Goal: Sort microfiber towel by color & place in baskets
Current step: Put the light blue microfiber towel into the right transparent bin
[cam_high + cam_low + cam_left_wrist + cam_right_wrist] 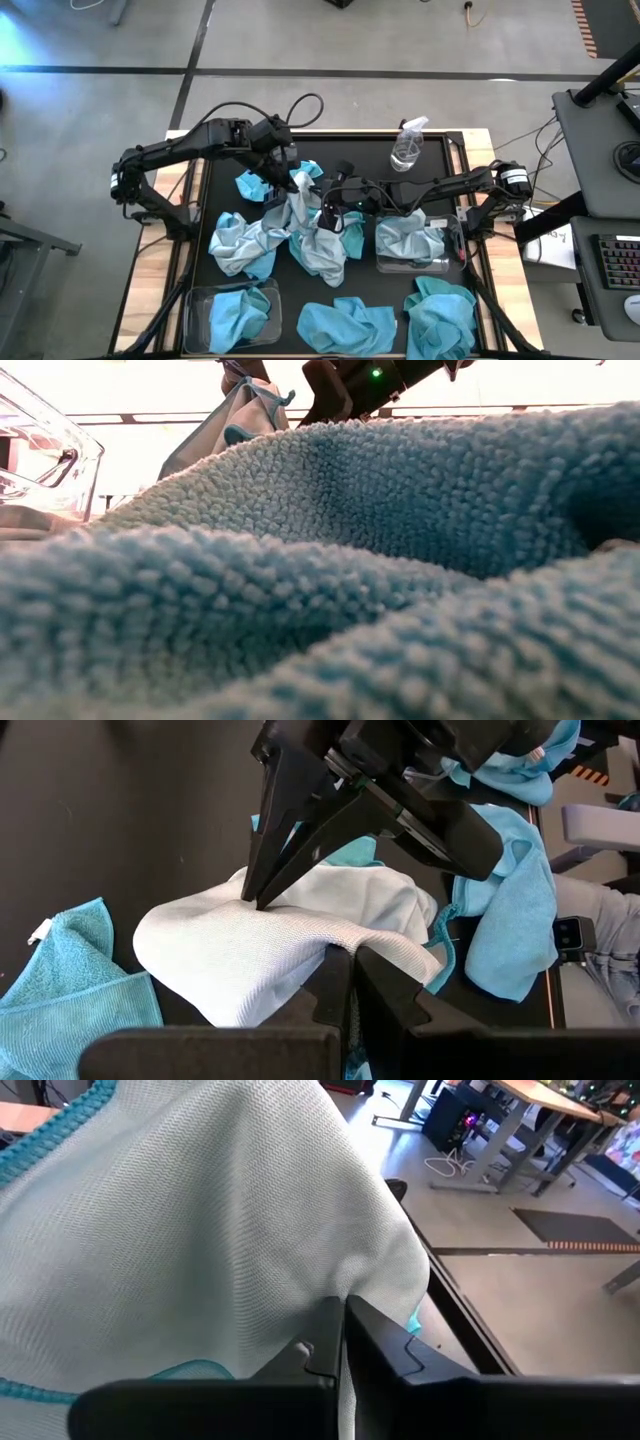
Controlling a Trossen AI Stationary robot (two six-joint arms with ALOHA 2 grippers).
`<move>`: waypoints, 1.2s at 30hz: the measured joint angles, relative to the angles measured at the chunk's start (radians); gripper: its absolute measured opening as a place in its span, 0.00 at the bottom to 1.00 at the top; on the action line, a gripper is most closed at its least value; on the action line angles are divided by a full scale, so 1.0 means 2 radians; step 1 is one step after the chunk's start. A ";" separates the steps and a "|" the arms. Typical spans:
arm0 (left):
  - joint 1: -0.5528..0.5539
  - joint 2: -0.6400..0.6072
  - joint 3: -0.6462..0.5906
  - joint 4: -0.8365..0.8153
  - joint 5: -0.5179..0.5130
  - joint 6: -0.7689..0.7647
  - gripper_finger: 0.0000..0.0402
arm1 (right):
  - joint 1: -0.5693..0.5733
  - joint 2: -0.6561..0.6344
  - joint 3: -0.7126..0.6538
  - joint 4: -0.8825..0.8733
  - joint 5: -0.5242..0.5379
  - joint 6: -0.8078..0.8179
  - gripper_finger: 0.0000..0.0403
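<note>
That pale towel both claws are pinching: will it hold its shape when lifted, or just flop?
Probably flop: the pale towel already sags in soft folds between the left gripper and right gripper. It looks thin and light, so likely easy to lift. Its woven surface should resist slipping, though that's a guess.

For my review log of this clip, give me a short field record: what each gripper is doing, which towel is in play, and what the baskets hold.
left gripper: shut on pale towel, table centre
right gripper: shut on the same pale towel, opposite side
right basket: one pale towel
left basket: one turquoise towel
loose towels: turquoise and pale, spread over the mat
spray bottle: upright, far edge
</note>
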 joint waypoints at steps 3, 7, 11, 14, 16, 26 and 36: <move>0.000 0.000 0.000 0.000 0.000 0.002 0.00 | 0.000 0.000 0.000 0.000 0.000 0.006 0.02; 0.000 0.000 0.000 0.000 0.000 0.009 0.00 | 0.000 0.000 0.000 -0.001 0.000 0.006 0.02; 0.000 0.000 0.000 0.000 0.000 0.009 0.00 | 0.000 0.000 0.000 -0.002 0.001 0.006 0.02; 0.000 0.000 0.000 0.000 0.000 0.009 0.00 | 0.000 0.000 0.000 -0.002 0.001 0.006 0.02; 0.000 0.000 0.000 0.000 0.000 0.009 0.00 | 0.000 0.000 0.000 -0.002 0.001 0.006 0.02; 0.000 0.000 0.000 0.000 -0.009 0.010 0.00 | 0.000 0.000 0.000 -0.002 0.001 0.006 0.02; 0.005 0.000 0.009 -0.083 -0.119 -0.004 0.11 | 0.000 0.000 0.000 -0.024 0.001 0.006 0.02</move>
